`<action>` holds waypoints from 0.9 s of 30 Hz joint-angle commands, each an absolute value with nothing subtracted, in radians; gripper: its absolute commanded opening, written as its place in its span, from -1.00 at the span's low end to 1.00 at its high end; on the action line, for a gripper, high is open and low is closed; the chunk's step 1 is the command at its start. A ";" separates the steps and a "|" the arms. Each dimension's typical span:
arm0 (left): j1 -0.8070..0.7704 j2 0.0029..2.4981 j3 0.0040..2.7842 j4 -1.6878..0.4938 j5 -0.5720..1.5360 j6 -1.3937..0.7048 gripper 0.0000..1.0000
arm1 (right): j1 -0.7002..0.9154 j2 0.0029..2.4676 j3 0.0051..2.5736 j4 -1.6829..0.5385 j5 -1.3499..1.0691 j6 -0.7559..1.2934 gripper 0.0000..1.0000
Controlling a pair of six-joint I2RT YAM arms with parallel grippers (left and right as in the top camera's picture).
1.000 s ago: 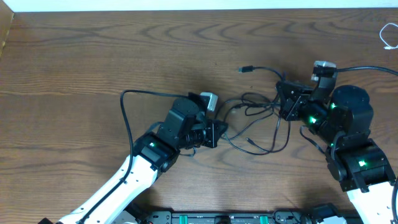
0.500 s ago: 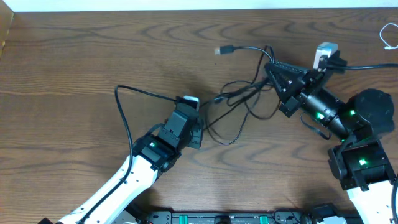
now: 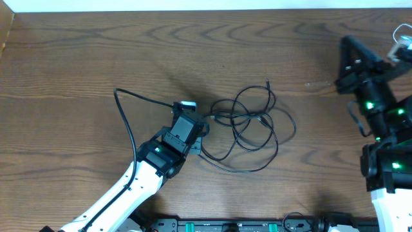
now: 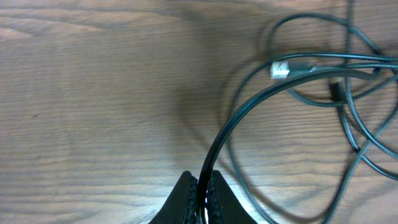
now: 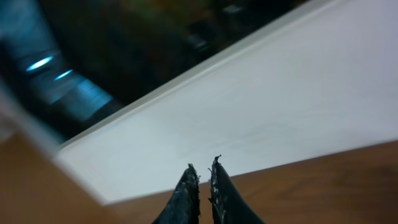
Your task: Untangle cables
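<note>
While the broad brown wood-grain table (image 3: 77, 64) fills the overhead view, the white-and-black left arm (image 3: 129, 187) reaches up from the bottom edge towards its middle, and the black right arm (image 3: 380, 116) stands at the right-hand side, stretched towards the far edge. Just right of the left arm's end lies the tangle of thin black cables (image 3: 232, 116), several overlapping loops resting flat on the wood near the table's centre, well apart from the right arm. A thin white cord (image 3: 400, 30) shows at the far right corner, partly hidden by that arm. The left gripper (image 4: 203, 180) has its fingertips pinched tight on one black cable (image 4: 249, 102), which curves away from the tips into the heap. The right gripper (image 5: 204, 171) is raised off the wood, its fingertips almost together with only a slim gap and nothing between them; its camera faces a pale white panel (image 5: 280, 93) beyond the table edge. One silver-tipped plug (image 4: 280, 70) lies among the loops, and a small black plug end (image 3: 267, 81) sticks out at the top of the tangle.
</note>
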State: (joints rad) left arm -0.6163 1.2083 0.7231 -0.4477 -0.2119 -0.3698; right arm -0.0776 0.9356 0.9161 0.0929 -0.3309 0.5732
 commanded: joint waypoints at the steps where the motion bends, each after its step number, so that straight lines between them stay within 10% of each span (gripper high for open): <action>1: -0.612 1.212 0.722 -0.463 -0.282 -0.440 -0.85 | -0.124 0.929 0.937 0.041 -0.266 0.588 -0.76; 6: -0.612 1.212 0.722 -0.461 -0.276 -0.556 -0.84 | -0.123 0.939 0.937 -0.173 -0.303 0.636 -0.35; 12: -0.612 1.212 0.722 -0.458 -0.184 -0.764 -0.06 | -0.122 0.998 0.937 -0.378 -0.307 0.673 -0.21; 15: -0.612 1.212 0.722 -0.451 -0.149 -0.837 -0.85 | -0.122 1.033 0.937 -0.451 -0.307 0.673 -0.24; 27: -0.612 1.212 0.722 -0.429 0.069 -1.205 -0.85 | -0.121 1.094 0.937 -0.671 -0.320 0.672 -0.43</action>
